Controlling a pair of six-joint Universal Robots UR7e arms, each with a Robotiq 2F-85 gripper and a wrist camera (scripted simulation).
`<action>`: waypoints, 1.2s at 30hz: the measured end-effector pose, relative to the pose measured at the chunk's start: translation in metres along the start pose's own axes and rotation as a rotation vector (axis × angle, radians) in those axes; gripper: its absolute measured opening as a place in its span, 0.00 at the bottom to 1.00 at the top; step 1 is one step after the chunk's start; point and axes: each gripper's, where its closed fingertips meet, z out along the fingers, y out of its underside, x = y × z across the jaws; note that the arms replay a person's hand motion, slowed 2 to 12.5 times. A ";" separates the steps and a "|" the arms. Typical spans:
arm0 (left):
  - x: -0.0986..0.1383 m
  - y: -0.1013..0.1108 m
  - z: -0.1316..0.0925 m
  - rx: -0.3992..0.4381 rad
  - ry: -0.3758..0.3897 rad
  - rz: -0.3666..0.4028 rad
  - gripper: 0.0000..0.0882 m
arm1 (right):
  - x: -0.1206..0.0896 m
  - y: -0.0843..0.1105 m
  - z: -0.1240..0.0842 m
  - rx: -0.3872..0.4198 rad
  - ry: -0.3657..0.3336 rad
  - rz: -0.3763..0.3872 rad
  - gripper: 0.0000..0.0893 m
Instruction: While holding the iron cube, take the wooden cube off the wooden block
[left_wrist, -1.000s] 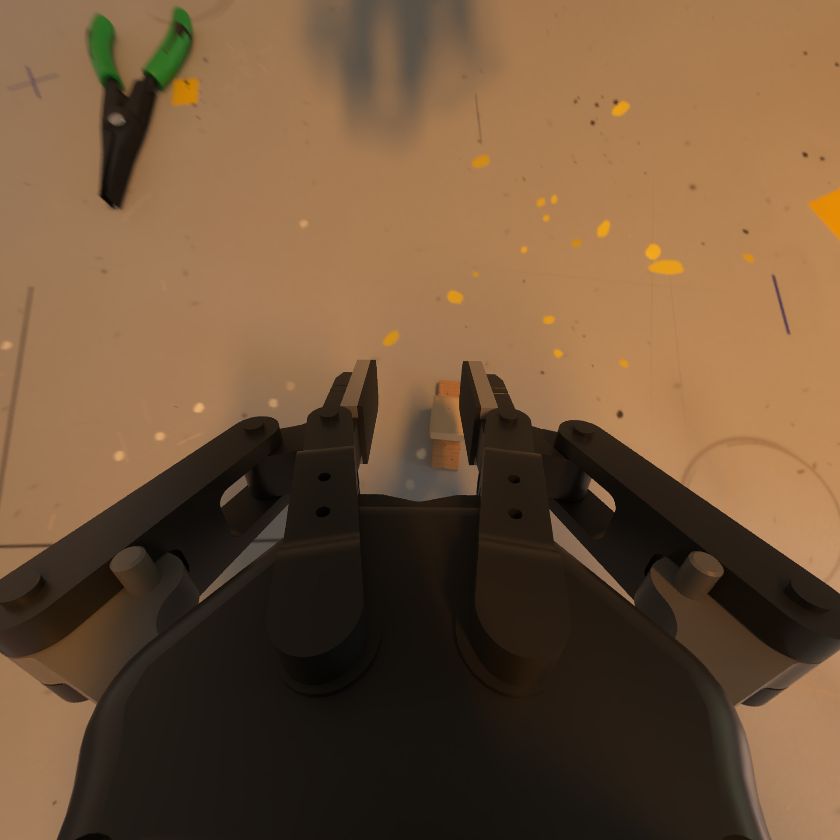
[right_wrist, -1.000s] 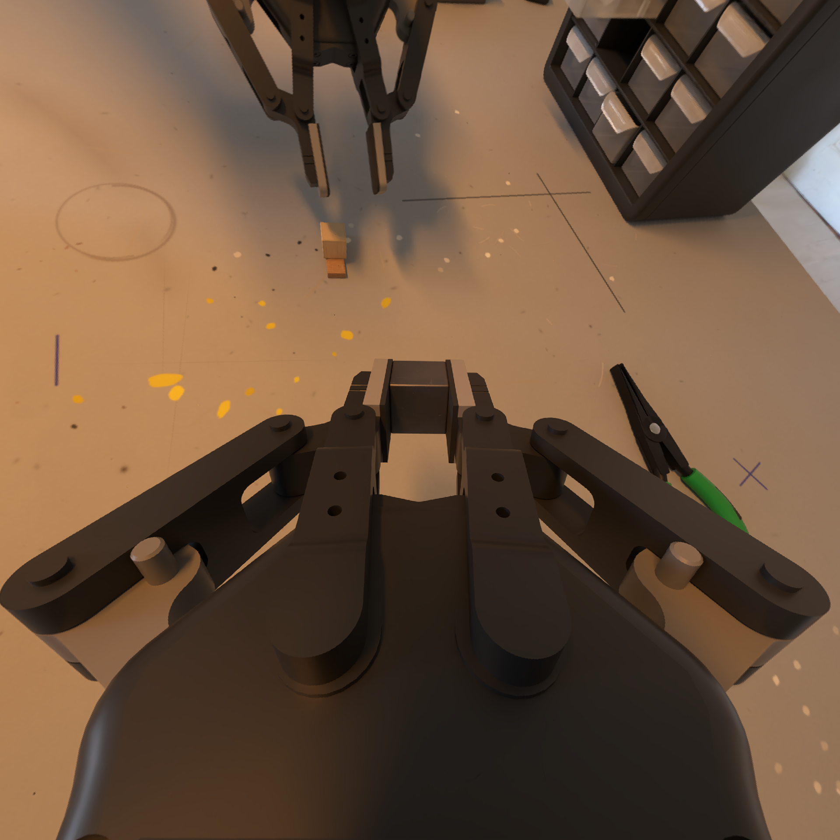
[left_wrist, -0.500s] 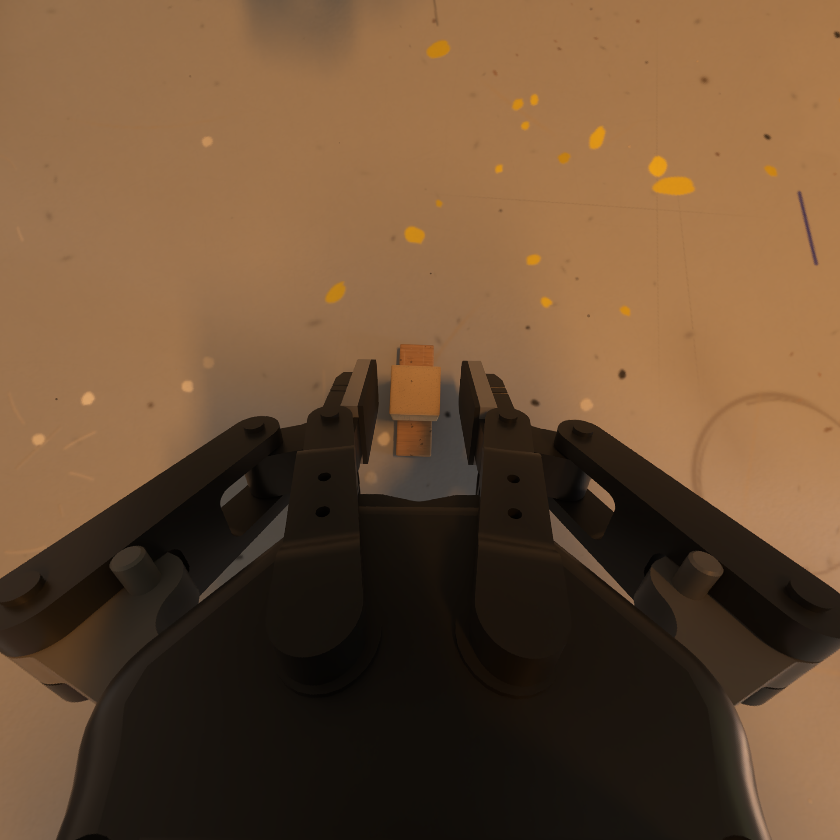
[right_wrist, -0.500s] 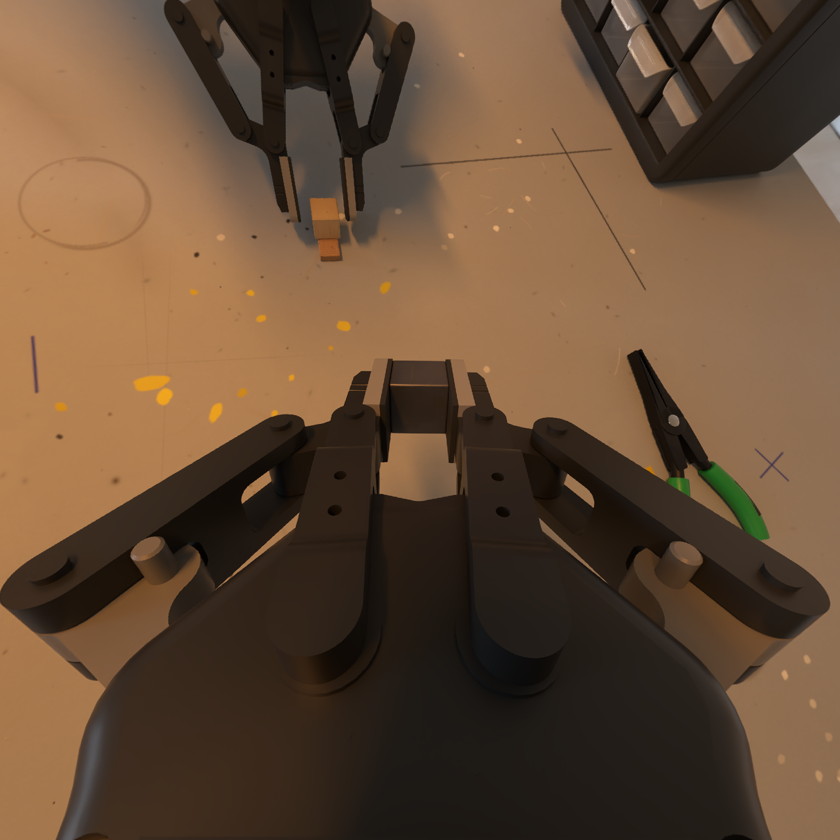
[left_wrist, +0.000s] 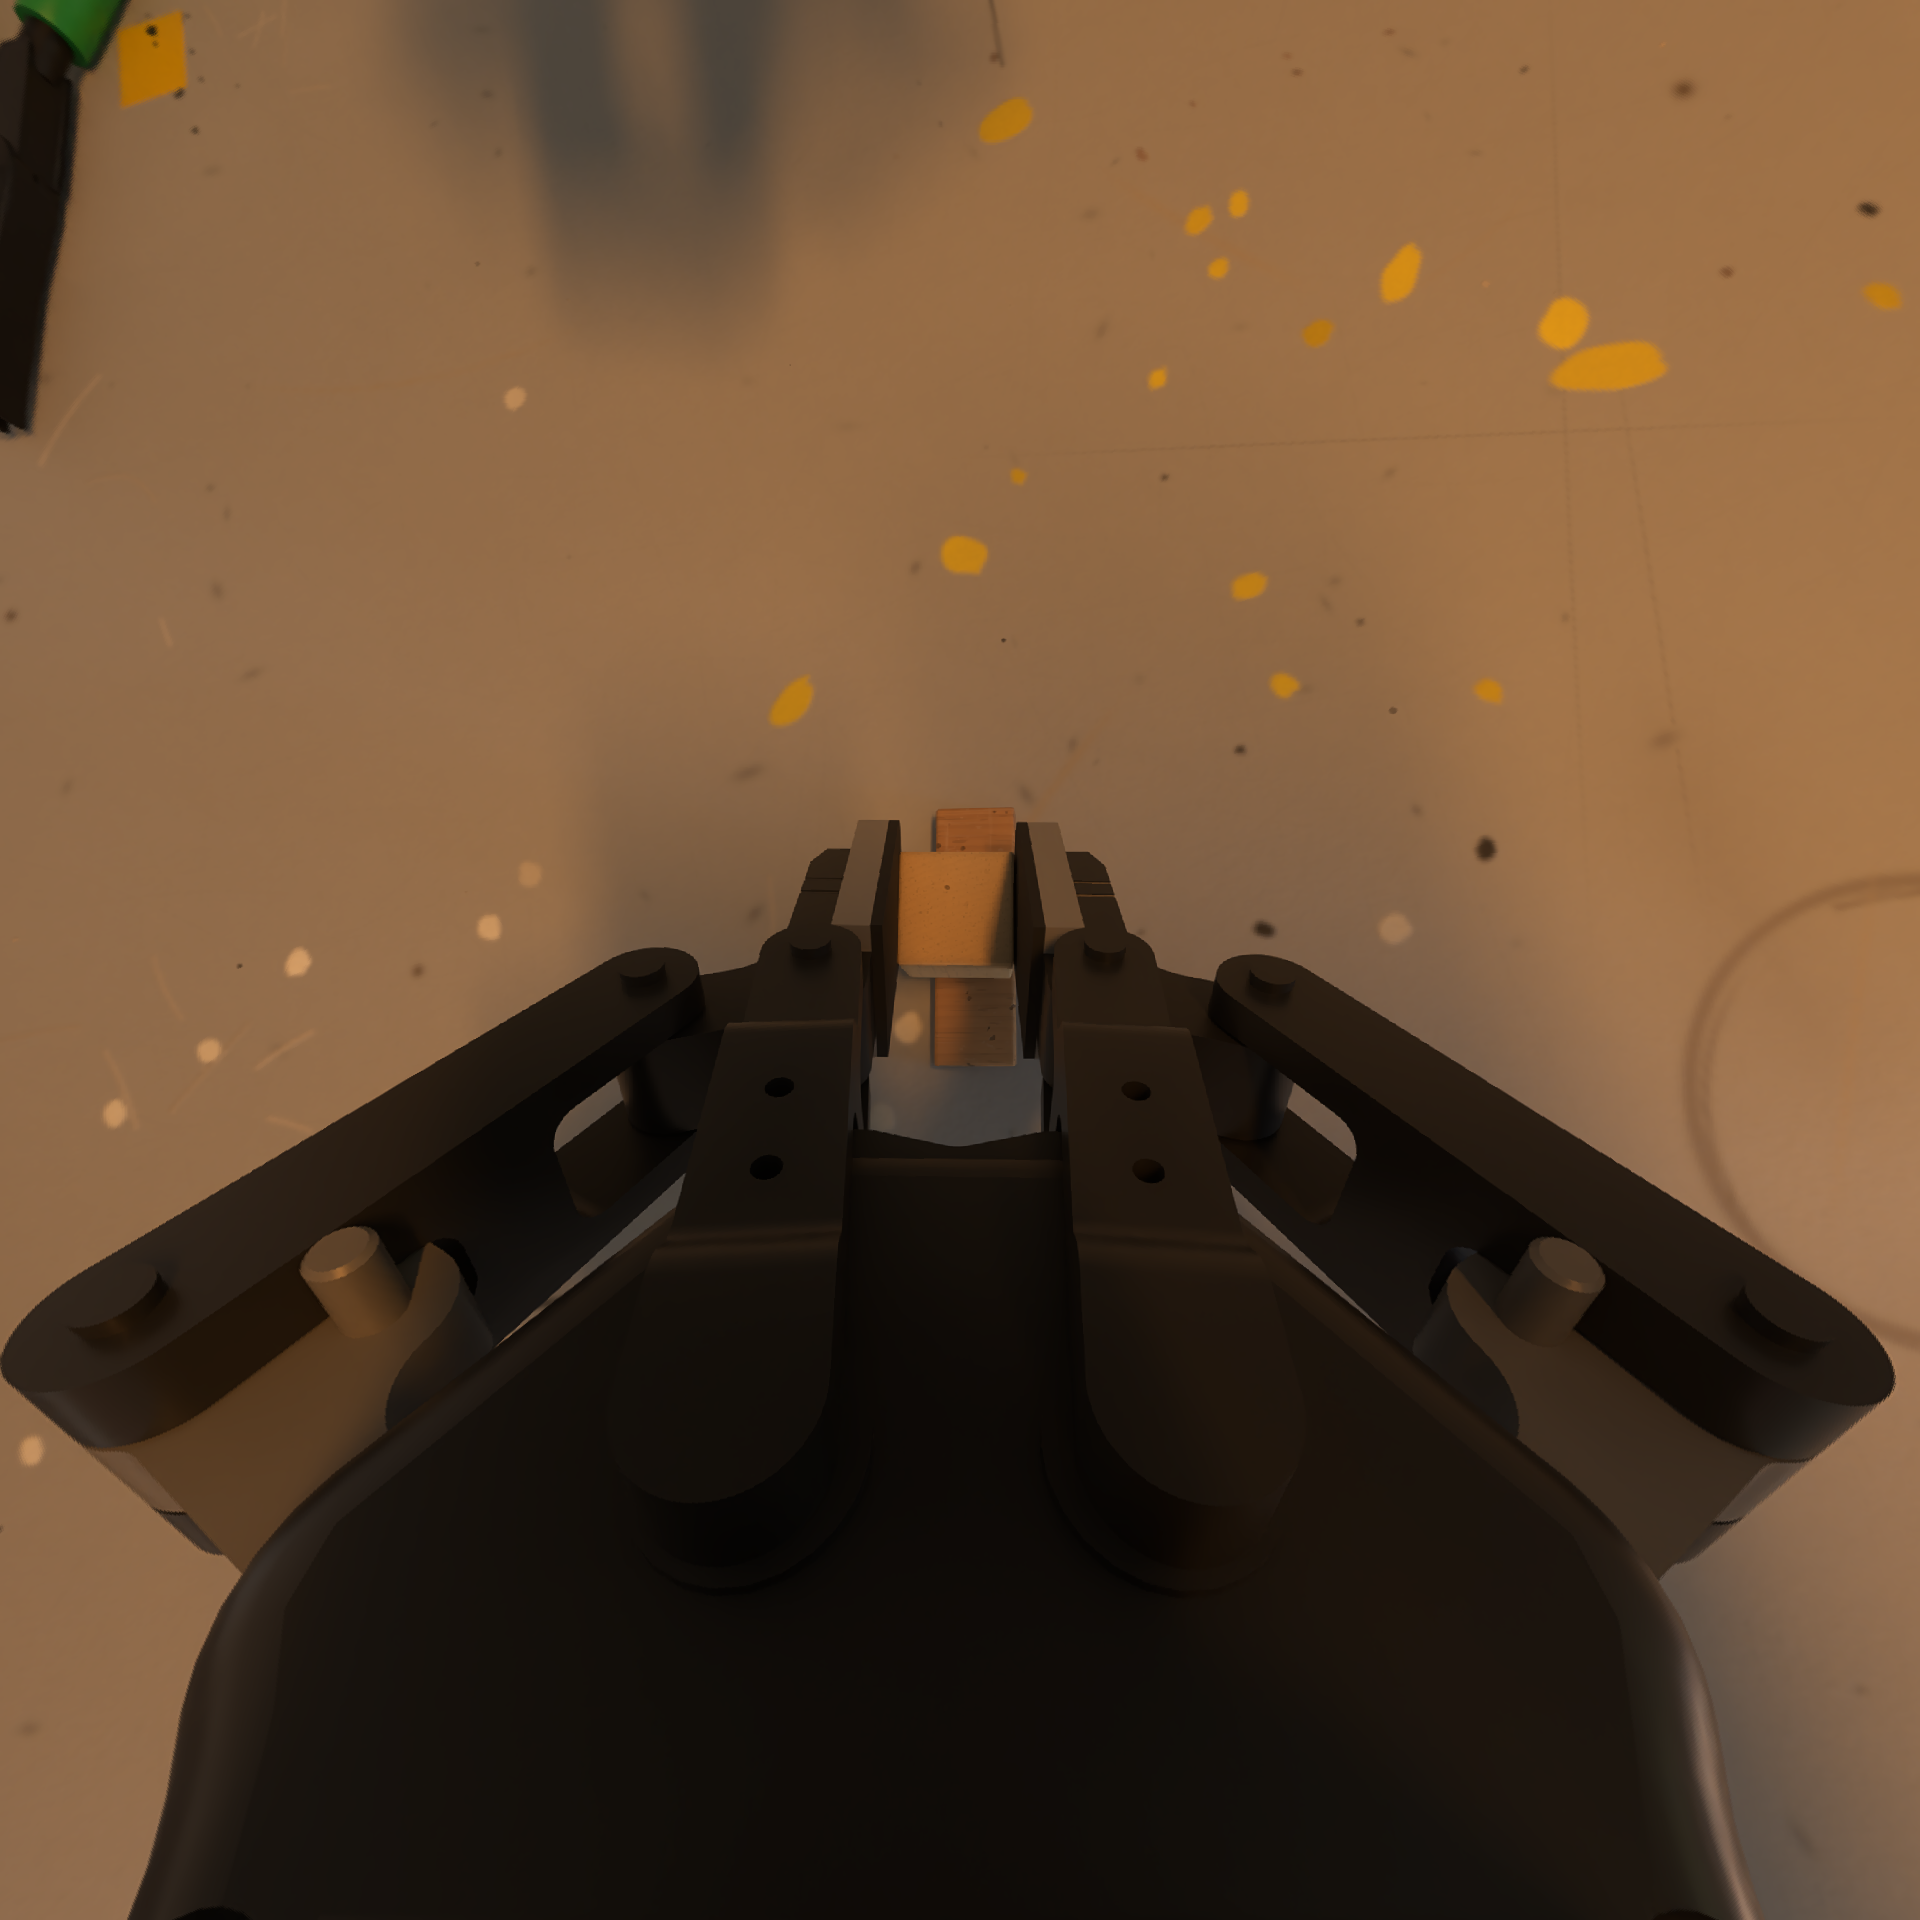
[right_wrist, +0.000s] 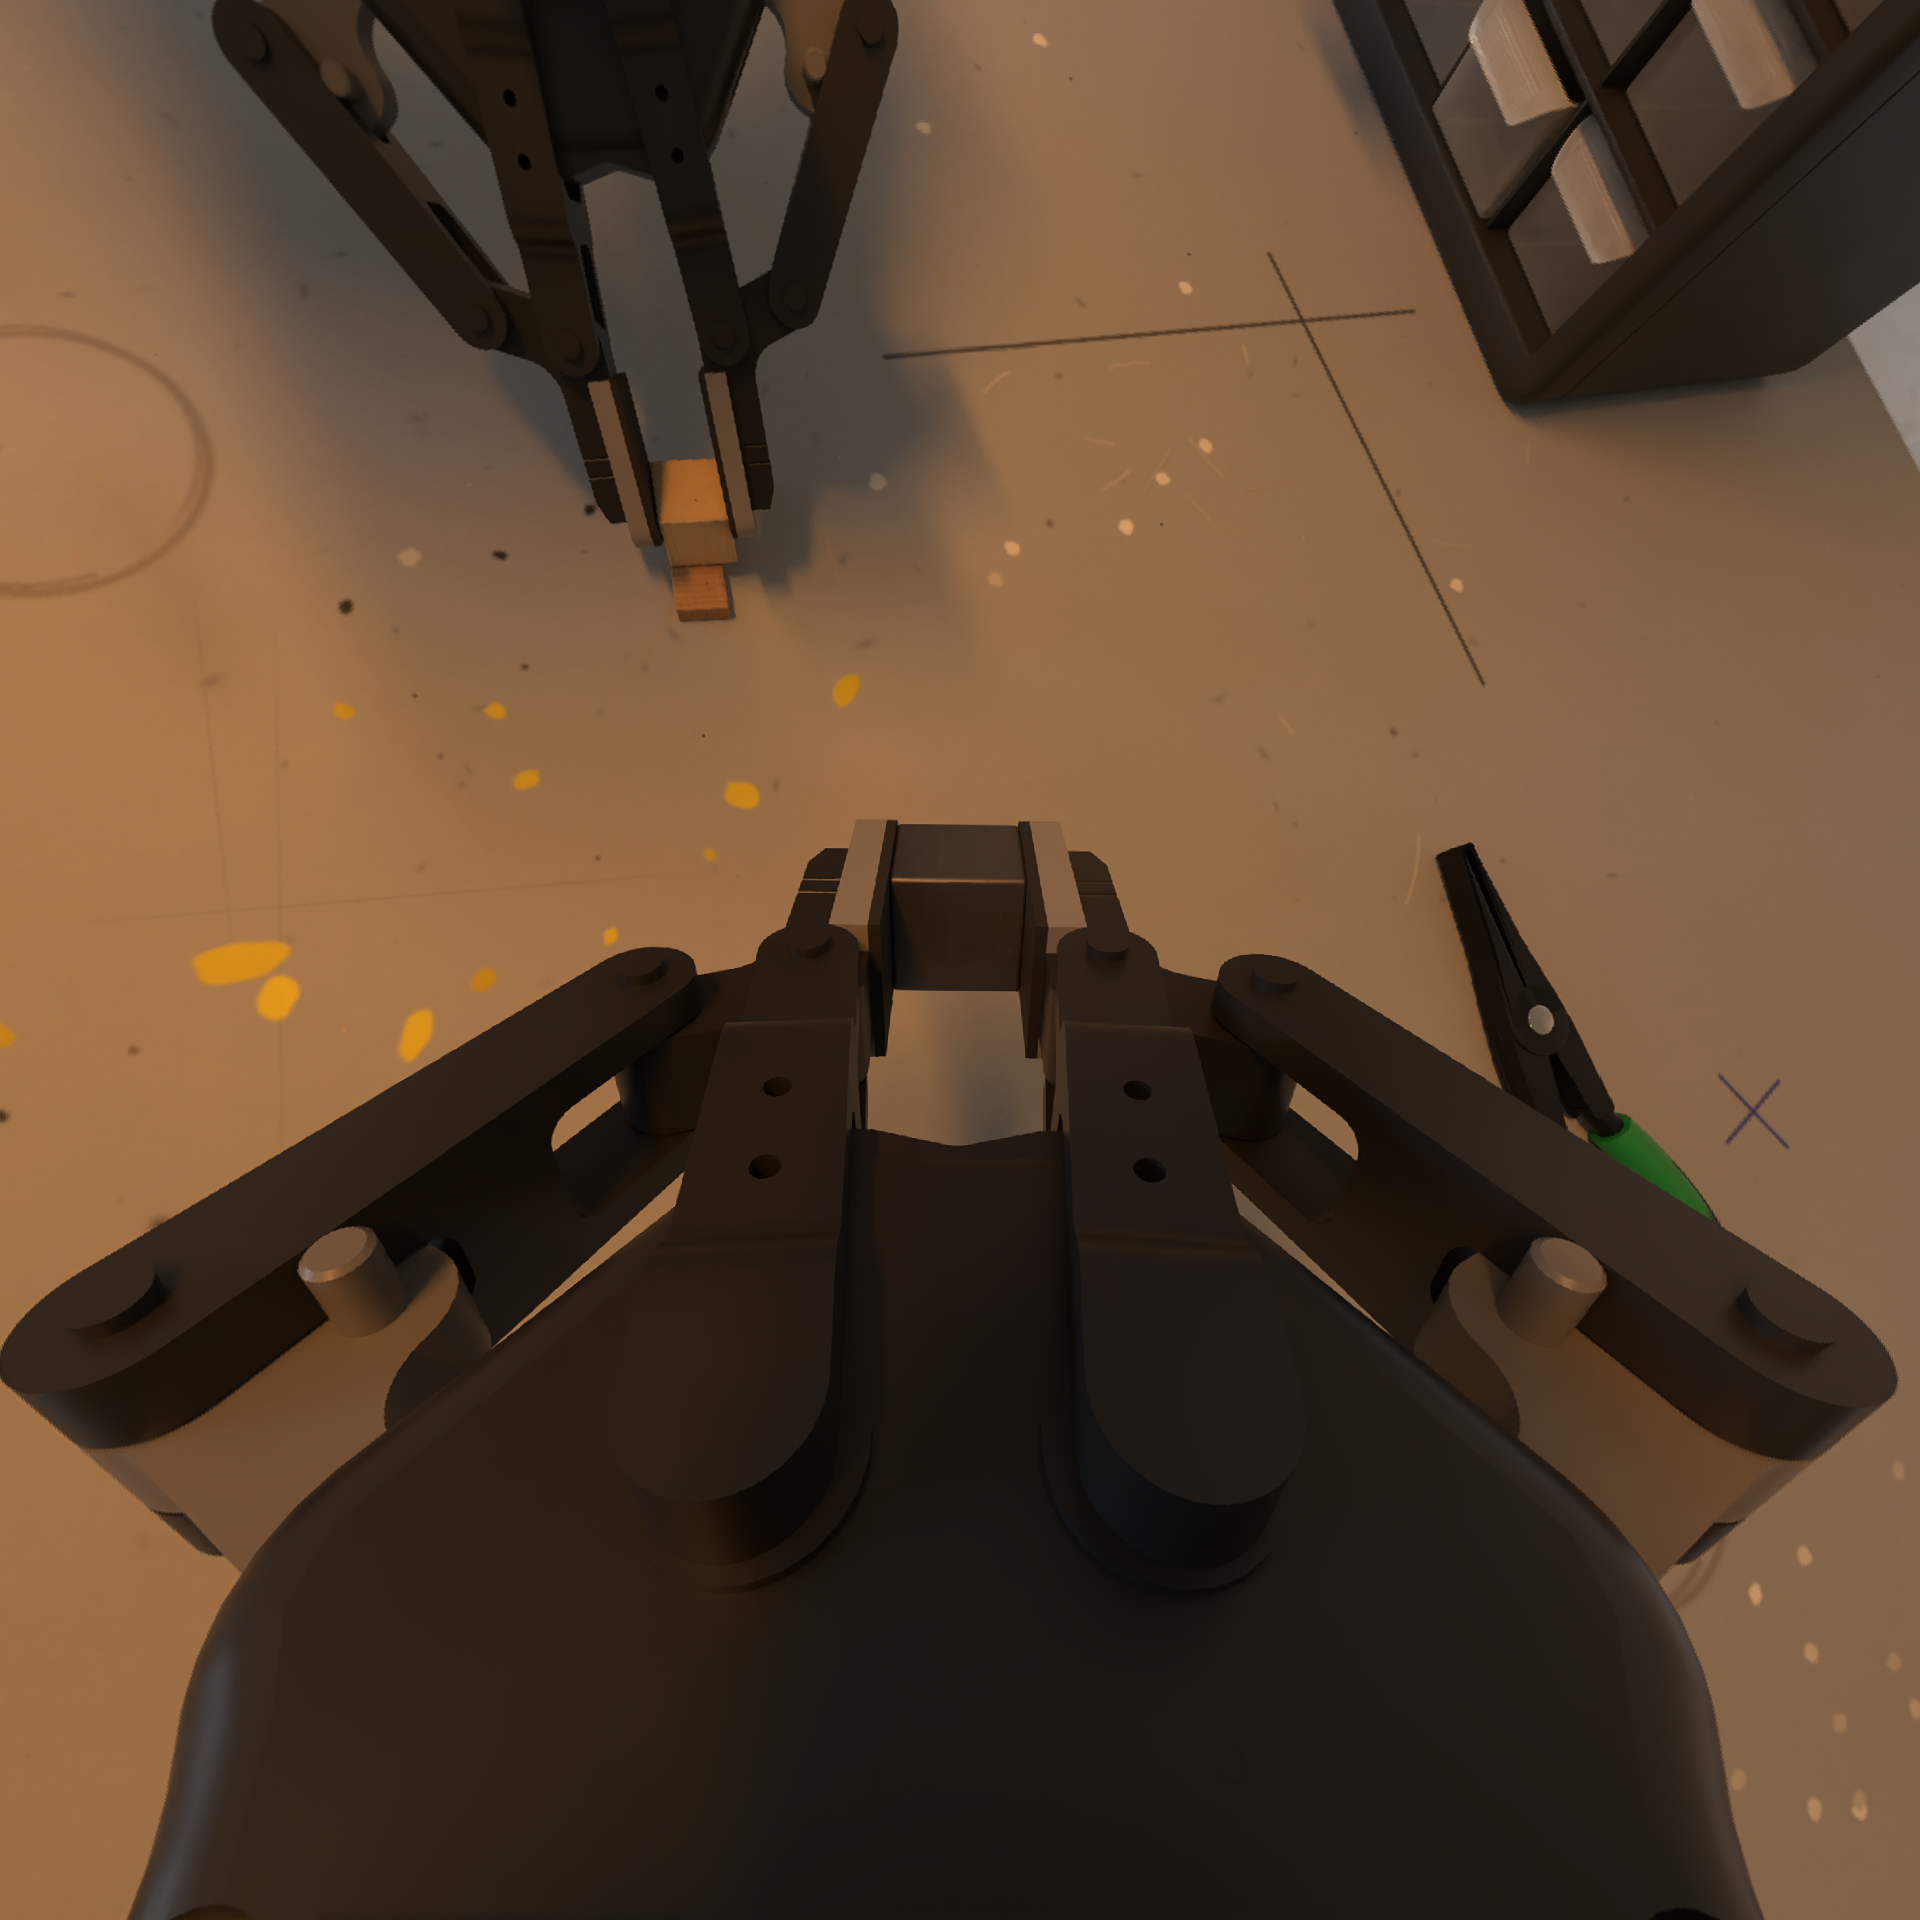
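Observation:
My left gripper (left_wrist: 956, 883) is shut on the pale wooden cube (left_wrist: 951, 909), its pads against the cube's two sides. The flat reddish wooden block (left_wrist: 971, 1023) lies on the table under the cube, its ends sticking out front and back. In the right wrist view the left gripper (right_wrist: 681, 488) holds the wooden cube (right_wrist: 694, 509) right over the wooden block (right_wrist: 701, 594); whether they touch I cannot tell. My right gripper (right_wrist: 956, 878) is shut on the dark grey iron cube (right_wrist: 956, 914) and holds it above the table.
Black pliers with green handles (right_wrist: 1538, 1018) lie on the table to the right of my right gripper; they also show at the left wrist view's top left (left_wrist: 36, 197). A dark drawer cabinet (right_wrist: 1662, 187) stands at the far right. The table bears paint spots and pencil marks.
My left gripper moved over the wooden cube, came down around it and closed on its sides. The right gripper kept hold of the iron cube and shifted a little closer.

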 end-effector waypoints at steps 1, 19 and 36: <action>-0.001 0.000 0.000 -0.003 -0.011 0.008 0.22 | 0.000 -0.001 0.002 -0.002 0.003 -0.001 0.22; -0.011 0.008 -0.019 0.021 -0.082 -0.003 0.22 | -0.004 -0.005 0.011 0.023 0.010 0.022 0.22; -0.017 0.016 -0.017 -0.012 -0.098 -0.024 0.22 | -0.003 0.009 0.003 0.062 0.029 0.073 0.22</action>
